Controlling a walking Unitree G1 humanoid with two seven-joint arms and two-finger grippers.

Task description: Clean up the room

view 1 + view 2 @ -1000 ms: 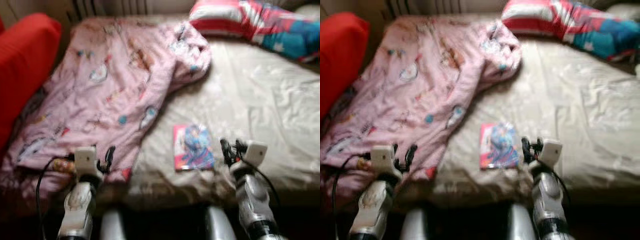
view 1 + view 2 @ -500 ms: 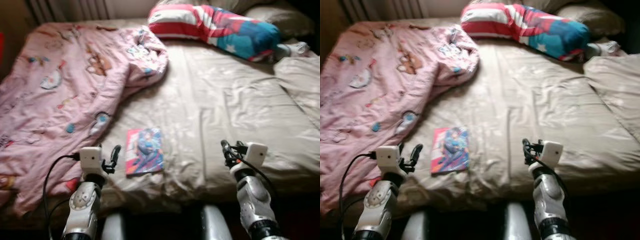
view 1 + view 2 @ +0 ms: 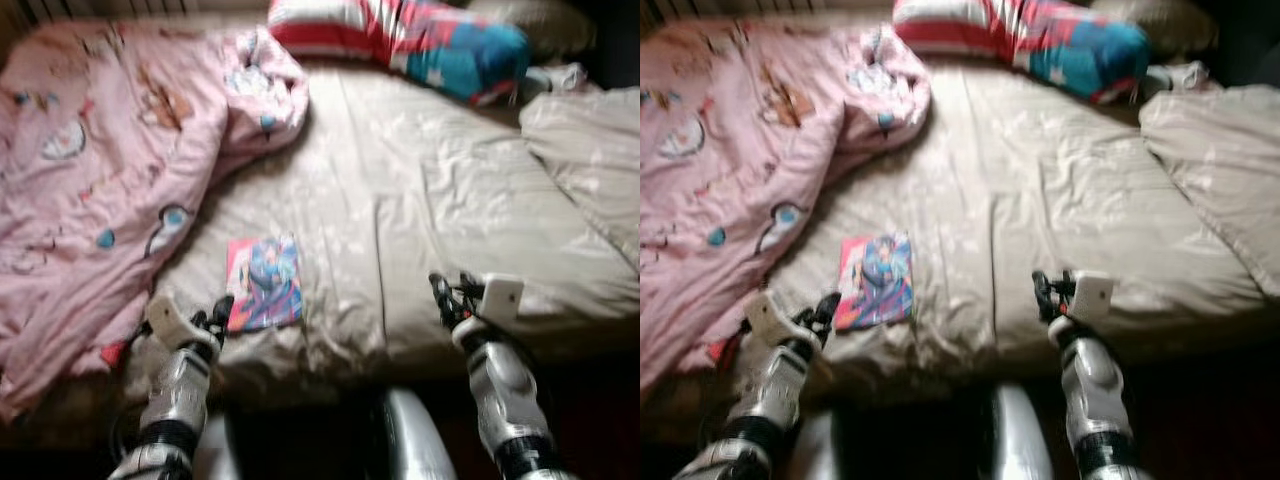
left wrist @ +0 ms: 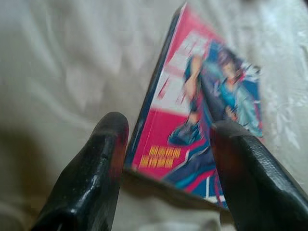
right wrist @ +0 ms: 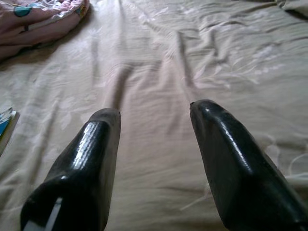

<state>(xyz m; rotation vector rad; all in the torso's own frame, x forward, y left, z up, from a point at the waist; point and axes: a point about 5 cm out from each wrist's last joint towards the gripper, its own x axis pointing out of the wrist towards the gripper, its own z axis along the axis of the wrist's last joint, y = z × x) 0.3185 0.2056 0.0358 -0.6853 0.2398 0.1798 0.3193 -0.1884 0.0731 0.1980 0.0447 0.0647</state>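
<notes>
A wide bed (image 3: pixel 450 200) under a creased beige sheet takes up most of the scene, with a pink printed blanket (image 3: pixel 90 180) heaped over its left side and a red, white and blue pillow (image 3: pixel 400 40) lying across the head. Near the bed's front edge, just beside the blanket's border, a thin book (image 3: pixel 265 283) lies flat on the sheet; its glossy cover is bright pink and blue with a drawn figure, and its spine and corners look blurred in the left wrist view. The left claw (image 3: pixel 218 312) sits right at the book's near corner with its fingers (image 4: pixel 103 159) spread apart, one on each side of that corner, and it is not clamped on anything. The right claw (image 3: pixel 447 296) hovers low over bare sheet well to the right of the book, its fingers likewise apart and empty. The step in hand appears to be picking up the book. To do it well, the left claw should probably slide one finger under the near edge, pressing into the soft mattress to get beneath the cover, then close squarely on the spine side so the thin pages do not fan or slip out.
</notes>
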